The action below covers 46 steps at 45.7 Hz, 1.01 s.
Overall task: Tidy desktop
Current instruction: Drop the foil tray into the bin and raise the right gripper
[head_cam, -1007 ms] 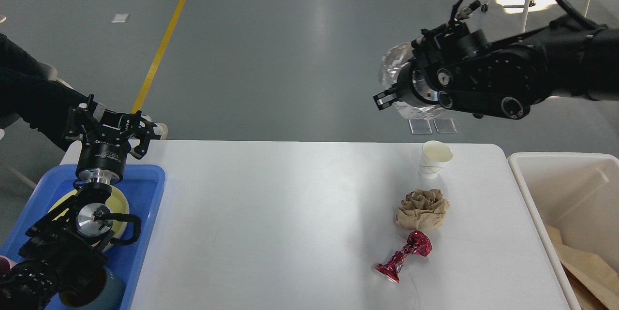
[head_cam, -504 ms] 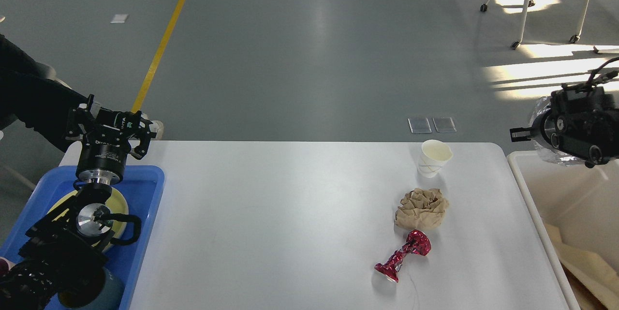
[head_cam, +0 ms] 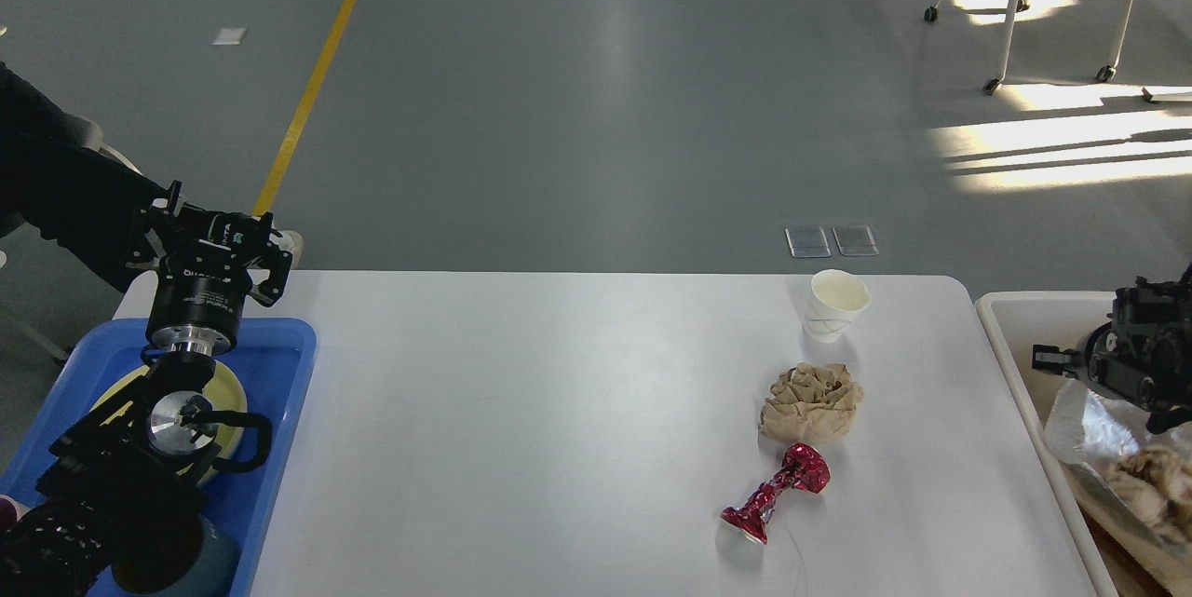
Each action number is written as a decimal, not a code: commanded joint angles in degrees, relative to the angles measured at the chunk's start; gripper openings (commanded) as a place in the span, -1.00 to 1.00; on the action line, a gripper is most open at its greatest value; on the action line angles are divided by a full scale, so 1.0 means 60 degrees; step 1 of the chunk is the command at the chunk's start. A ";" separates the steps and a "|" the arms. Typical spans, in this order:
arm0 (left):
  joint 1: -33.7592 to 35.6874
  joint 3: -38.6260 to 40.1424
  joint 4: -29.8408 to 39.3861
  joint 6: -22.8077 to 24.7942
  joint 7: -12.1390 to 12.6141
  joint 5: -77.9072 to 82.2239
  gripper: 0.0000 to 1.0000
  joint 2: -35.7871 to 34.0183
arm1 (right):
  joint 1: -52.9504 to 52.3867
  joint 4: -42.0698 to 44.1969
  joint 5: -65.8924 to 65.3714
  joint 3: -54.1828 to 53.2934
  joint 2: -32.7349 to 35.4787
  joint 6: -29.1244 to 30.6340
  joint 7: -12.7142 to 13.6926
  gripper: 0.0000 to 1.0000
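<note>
While the right gripper (head_cam: 1048,359) hangs over the cream bin (head_cam: 1001,322) off the right edge of the desktop (head_cam: 521,429), it shows only as a small dark block at the frame edge; its fingers are spread wide open. Crinkled clear plastic (head_cam: 1094,425) and brown paper (head_cam: 1150,476) lie in the bin just below it.

Left gripper (head_cam: 216,248) sits above the far left corner of the desktop, over the back rim of the blue tray (head_cam: 289,364). Fingers spread, nothing between them. Yellow plate (head_cam: 231,392) in the tray is partly hidden by the arm.

Desktop fills the centre of the view, with the tray at its left end and the bin beside its right end. On it, toward the right:
- white paper cup (head_cam: 836,304), upright, near the far edge
- crumpled brown paper ball (head_cam: 812,403), nearer than the cup and apart from it
- red foil wrapper (head_cam: 778,492), just in front of the ball and almost touching it
</note>
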State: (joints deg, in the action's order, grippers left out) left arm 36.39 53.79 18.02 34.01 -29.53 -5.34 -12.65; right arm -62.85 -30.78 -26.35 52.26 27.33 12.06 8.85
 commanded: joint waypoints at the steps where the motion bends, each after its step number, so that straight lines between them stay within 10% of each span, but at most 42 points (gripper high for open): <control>1: 0.0000 -0.0001 0.0000 0.0000 0.0000 0.0010 0.94 0.0000 | 0.0148 0.0164 0.0845 -0.0008 0.0015 -0.0033 0.0004 1.00; 16: 0.0000 -0.0001 0.0000 0.0000 0.0000 -0.0004 0.94 0.0000 | -0.1417 -0.0172 0.3261 -0.0228 0.0205 0.0639 -0.0040 1.00; 31: 0.0000 -0.0001 0.0000 0.0000 0.0000 -0.0004 0.94 0.0000 | -0.5061 -0.1253 0.4450 -0.0082 0.0674 0.6424 -0.0040 1.00; 46: 0.0000 -0.0001 0.0000 0.0000 0.0000 -0.0004 0.94 0.0000 | -0.8215 -0.4623 0.4450 0.1470 0.0835 0.6588 -0.0026 1.00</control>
State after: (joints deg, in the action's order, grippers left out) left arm 36.39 53.79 18.02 34.01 -29.53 -5.37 -12.66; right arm -106.96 -51.54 0.35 58.37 32.40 51.74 8.75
